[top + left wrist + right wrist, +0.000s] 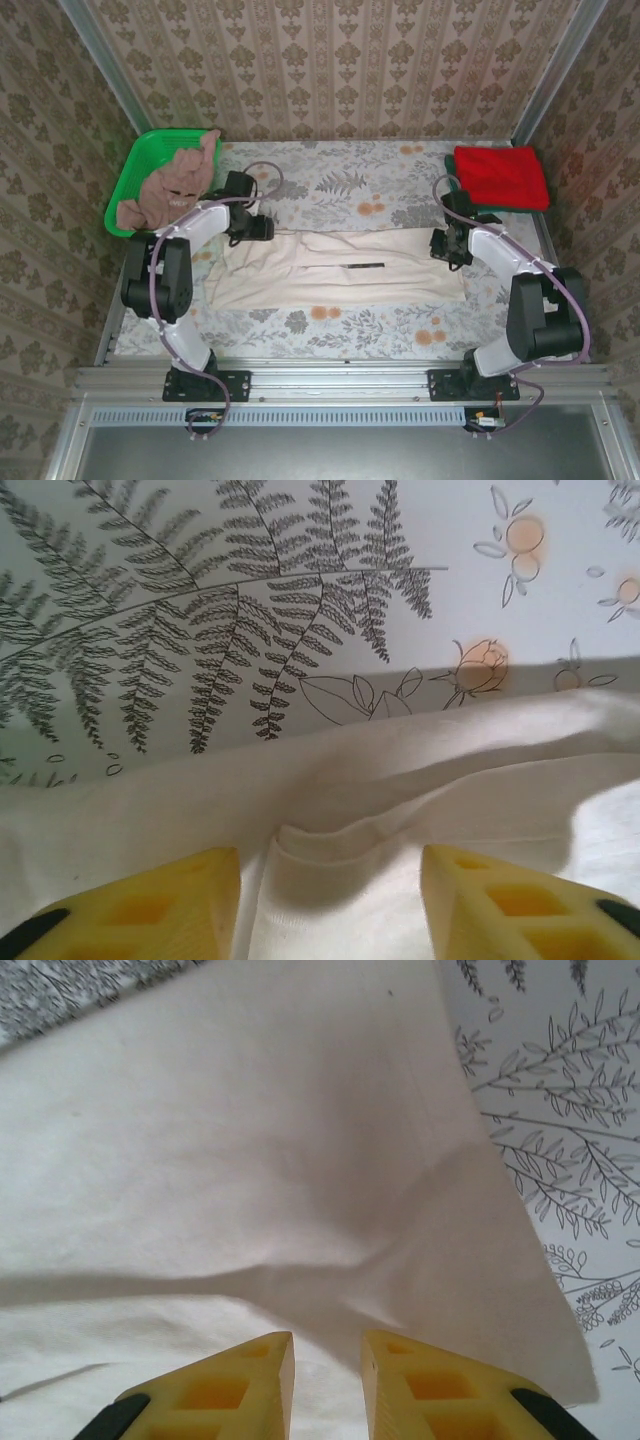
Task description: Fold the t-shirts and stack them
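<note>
Cream t-shirt (340,270): soft, light, limp cloth, lying as a long folded band across mid-table; best pinched at hems, both ends together. Right gripper (325,1385) at its right end, nearly closed, empty above the cloth. Left gripper (330,900) at its left end, fingers apart, empty. Red t-shirt (500,177) folded, far right; pink-brown t-shirt (170,190) in green basket (135,165), far left.

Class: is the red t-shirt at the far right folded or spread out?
Folded: the red t-shirt is a compact rectangle with no sleeves showing.

Basket (128,192) and red shirt (500,178) flank open far tabletop (345,180).
</note>
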### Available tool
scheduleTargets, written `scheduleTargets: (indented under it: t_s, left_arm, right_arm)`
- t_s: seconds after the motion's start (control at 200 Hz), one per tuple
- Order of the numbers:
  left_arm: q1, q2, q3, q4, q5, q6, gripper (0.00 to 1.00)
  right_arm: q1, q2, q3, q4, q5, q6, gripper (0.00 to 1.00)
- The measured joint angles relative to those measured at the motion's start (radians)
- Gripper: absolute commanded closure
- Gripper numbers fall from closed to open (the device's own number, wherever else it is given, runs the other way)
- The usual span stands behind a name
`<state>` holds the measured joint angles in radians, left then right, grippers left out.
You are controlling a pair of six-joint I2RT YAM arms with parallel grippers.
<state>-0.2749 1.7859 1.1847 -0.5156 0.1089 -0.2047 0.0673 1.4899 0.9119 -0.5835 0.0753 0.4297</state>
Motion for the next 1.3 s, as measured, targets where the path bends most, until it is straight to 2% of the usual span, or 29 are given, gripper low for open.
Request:
scheduleTargets:
  t_s: [0.06, 0.11, 0.23, 0.415, 0.73, 1.02, 1.07, 1.205, 1.3]
  left_arm:
    - [0.007, 0.001, -0.016, 0.013, 0.015, -0.005, 0.55]
    - [0.014, 0.0, -0.03, 0.024, 0.026, -0.007, 0.62]
    - [0.026, 0.0, -0.047, 0.03, 0.046, -0.019, 0.82]
    - [0.028, -0.009, -0.047, 0.031, 0.056, -0.022, 0.95]
    - [0.028, -0.131, -0.047, 0.02, 0.068, -0.023, 0.97]
    - [0.028, -0.199, -0.047, -0.015, 0.071, -0.023, 0.96]
    - [0.028, -0.207, -0.047, -0.02, 0.071, -0.023, 0.96]
    - [0.028, -0.232, -0.047, -0.031, 0.071, -0.023, 0.95]
    - [0.028, -0.248, -0.046, -0.034, 0.071, -0.023, 0.95]
  right_arm:
    - [-0.012, -0.006, -0.008, -0.004, 0.001, 0.001, 0.7]
    - [-0.026, -0.014, -0.009, -0.011, 0.005, 0.001, 0.69]
    - [-0.05, -0.045, -0.009, -0.026, 0.028, 0.008, 0.6]
    - [-0.064, -0.066, -0.009, -0.035, 0.05, 0.013, 0.56]
    - [-0.089, -0.031, -0.01, -0.041, 0.049, 0.019, 0.55]
    - [-0.102, 0.003, -0.021, -0.01, 0.005, 0.064, 0.45]
    - [-0.102, 0.002, -0.035, 0.01, -0.01, 0.075, 0.5]
    - [-0.105, 0.001, -0.06, 0.021, -0.012, 0.1, 0.75]
    - [-0.113, 0.001, -0.059, 0.031, -0.006, 0.112, 0.86]
